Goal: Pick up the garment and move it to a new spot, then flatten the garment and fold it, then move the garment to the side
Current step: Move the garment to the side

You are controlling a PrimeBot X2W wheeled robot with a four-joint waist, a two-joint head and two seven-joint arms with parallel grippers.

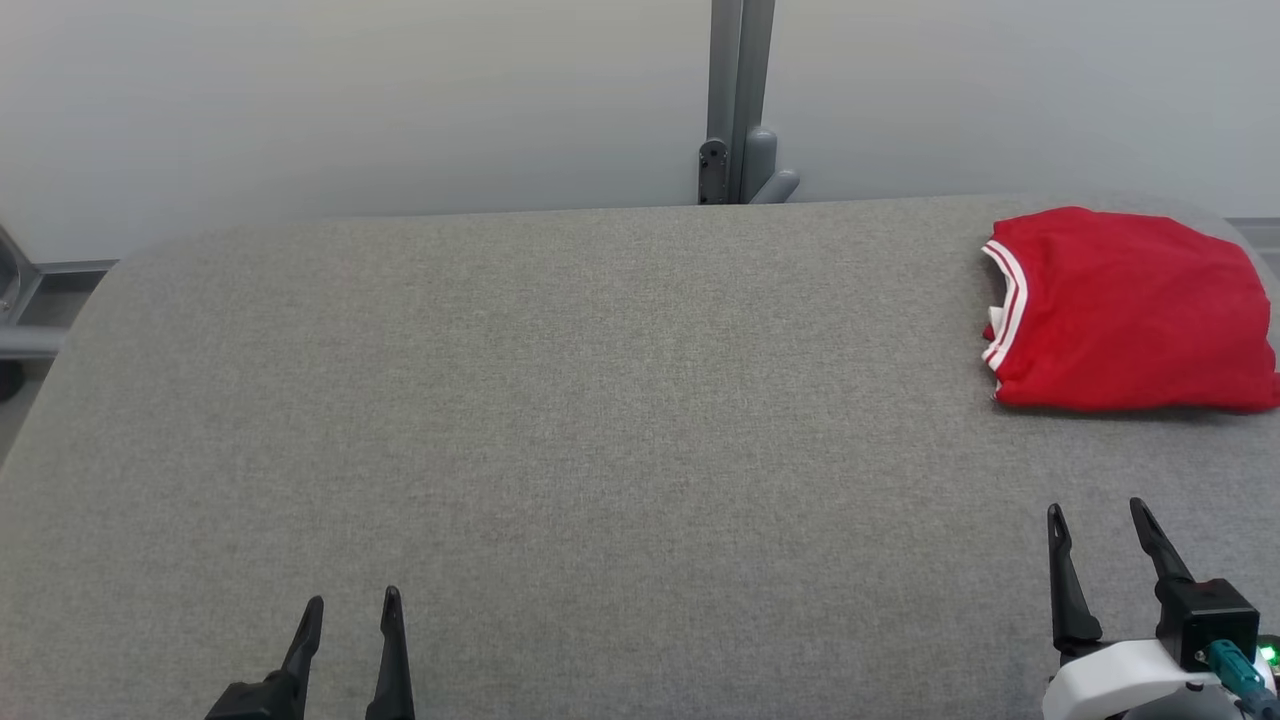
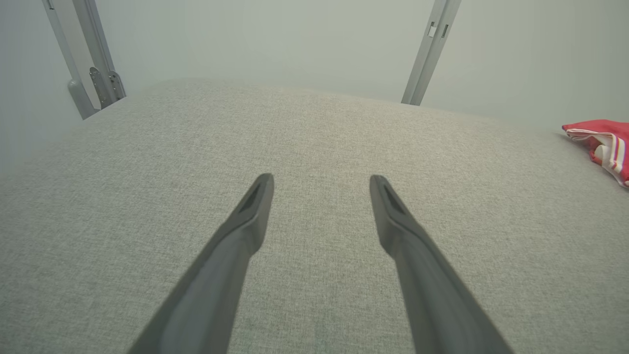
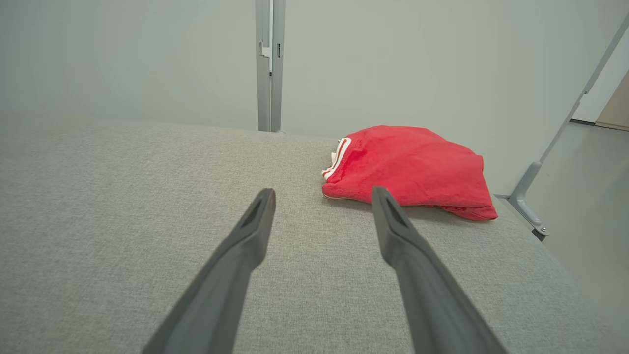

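The garment (image 1: 1135, 310) is red with white-striped trim, folded into a compact bundle at the far right of the grey table (image 1: 560, 400). The right wrist view has the garment (image 3: 413, 169) just beyond and right of the fingertips; in the left wrist view a corner of the garment (image 2: 607, 145) peeks in at the right edge. My left gripper (image 1: 352, 602) rests open at the lower left, far from the garment, holding nothing. My right gripper (image 1: 1098, 512) stands open at the lower right, short of the garment, with nothing between its fingers.
A grey metal post (image 1: 738, 100) rises behind the table's far edge against a pale wall. Another post (image 3: 565, 128) slants down off the table's right side. The garment lies close to the table's right edge (image 3: 521, 226).
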